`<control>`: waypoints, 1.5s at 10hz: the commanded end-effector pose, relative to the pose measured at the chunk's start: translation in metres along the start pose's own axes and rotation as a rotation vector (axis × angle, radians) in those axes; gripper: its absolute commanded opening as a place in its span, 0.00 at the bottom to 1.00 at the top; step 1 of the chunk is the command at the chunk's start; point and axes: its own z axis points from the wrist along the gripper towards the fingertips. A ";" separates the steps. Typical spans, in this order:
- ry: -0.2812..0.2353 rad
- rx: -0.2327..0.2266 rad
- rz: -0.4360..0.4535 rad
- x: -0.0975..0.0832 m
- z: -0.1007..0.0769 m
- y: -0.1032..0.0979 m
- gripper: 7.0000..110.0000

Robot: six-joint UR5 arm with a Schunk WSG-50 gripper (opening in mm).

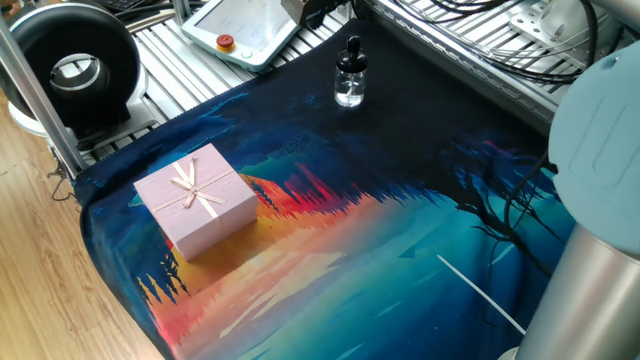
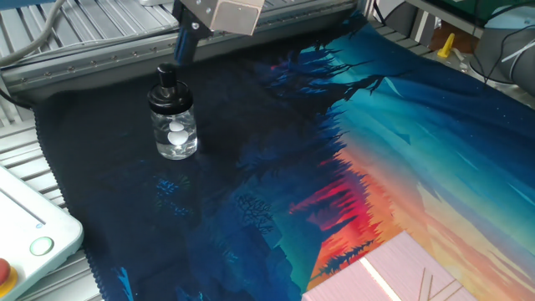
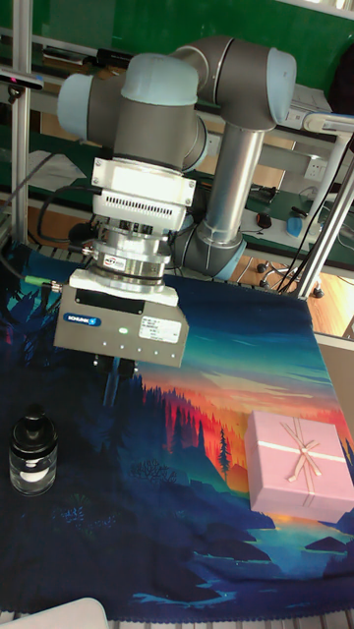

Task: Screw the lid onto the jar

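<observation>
The jar (image 2: 173,132) is a tiny clear glass bottle standing upright on the dark end of the cloth, also seen in one fixed view as the jar (image 1: 349,88) and at the left of the tall view as the jar (image 3: 32,467). The black lid (image 2: 168,86) sits on its neck. My gripper (image 3: 118,385) hangs above the cloth, to the right of the jar and apart from it. Its dark fingers (image 2: 185,46) hold nothing, with a narrow gap between them.
A pink gift box (image 1: 196,198) with a ribbon stands on the bright end of the cloth (image 1: 400,250). A white pendant (image 1: 240,30) lies on the slatted frame beyond the jar. A black round fan (image 1: 72,70) sits off the table's corner.
</observation>
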 end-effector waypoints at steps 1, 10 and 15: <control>-0.219 -0.118 -0.092 -0.053 -0.009 0.030 0.00; -0.223 -0.039 -0.117 -0.048 0.043 0.013 0.00; -0.138 0.029 -0.111 -0.014 0.091 0.009 0.00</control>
